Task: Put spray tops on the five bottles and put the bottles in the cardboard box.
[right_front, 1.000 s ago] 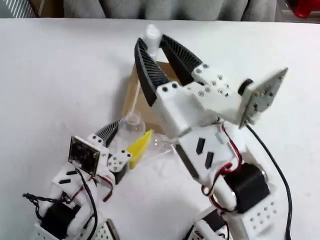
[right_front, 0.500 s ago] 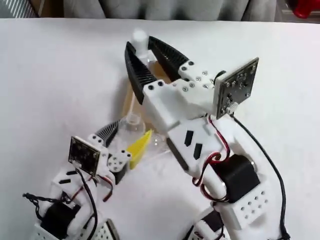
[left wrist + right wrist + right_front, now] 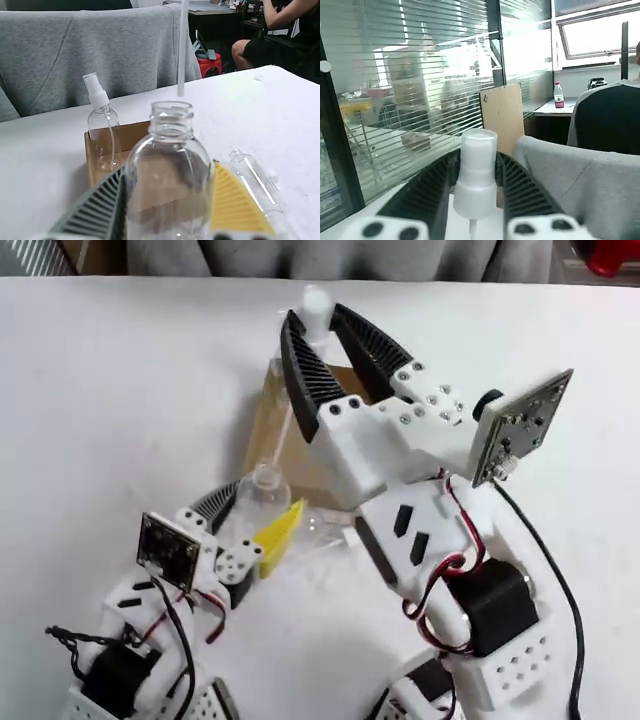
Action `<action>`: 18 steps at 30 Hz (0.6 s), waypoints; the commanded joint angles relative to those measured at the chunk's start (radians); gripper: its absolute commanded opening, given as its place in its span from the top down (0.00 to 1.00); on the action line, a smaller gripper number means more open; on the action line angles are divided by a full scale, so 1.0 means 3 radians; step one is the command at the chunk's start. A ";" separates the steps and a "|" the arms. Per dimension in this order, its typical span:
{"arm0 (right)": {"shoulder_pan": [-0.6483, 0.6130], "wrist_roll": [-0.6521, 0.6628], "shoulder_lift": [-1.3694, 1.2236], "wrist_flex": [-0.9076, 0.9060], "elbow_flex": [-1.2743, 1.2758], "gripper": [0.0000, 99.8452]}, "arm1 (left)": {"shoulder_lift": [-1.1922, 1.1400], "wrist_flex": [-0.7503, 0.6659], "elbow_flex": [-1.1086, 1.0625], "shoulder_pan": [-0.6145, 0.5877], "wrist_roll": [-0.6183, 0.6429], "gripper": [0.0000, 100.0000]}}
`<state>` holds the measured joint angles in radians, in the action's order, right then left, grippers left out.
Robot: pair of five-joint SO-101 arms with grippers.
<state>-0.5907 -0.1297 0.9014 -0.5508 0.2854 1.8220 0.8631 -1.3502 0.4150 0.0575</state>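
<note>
My left gripper (image 3: 265,498) is shut on an open-necked clear bottle (image 3: 262,485), held upright between a grey and a yellow finger (image 3: 226,204). The bottle's neck (image 3: 171,114) is uncapped. My right gripper (image 3: 316,315) is shut on a white spray top (image 3: 317,302), held high over the cardboard box (image 3: 272,440); its thin tube (image 3: 182,50) hangs just above the bottle's mouth. In the right wrist view the spray top (image 3: 477,172) sits between the black fingers (image 3: 522,192). A bottle with a spray top (image 3: 102,132) stands in the cardboard box (image 3: 127,142).
Another clear uncapped bottle (image 3: 255,175) lies on its side on the white table, right beside the held bottle; it also appears as a lying bottle (image 3: 325,525) under the right arm. White table (image 3: 120,390) spreads wide to the left of the box.
My right gripper swung left with the spray top, then back right and a little farther back. The left gripper and its bottle have not moved.
</note>
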 commanded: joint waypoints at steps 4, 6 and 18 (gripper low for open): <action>0.0023 -0.0026 0.0023 0.0059 -0.0041 0.98 | 0.0028 -0.0107 0.0020 0.0003 -0.0041 0.98; 0.0023 -0.0026 0.0003 0.0059 -0.0036 0.98 | 0.0028 -0.0107 0.0020 0.0003 -0.0041 0.98; -0.0141 -0.0026 -0.0166 0.0023 -0.0015 0.98 | 0.0028 -0.0107 0.0020 0.0003 -0.0041 0.98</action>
<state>-0.6199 -0.1327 0.8585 -0.5508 0.2854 1.8220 0.8631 -1.3502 0.4150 0.0575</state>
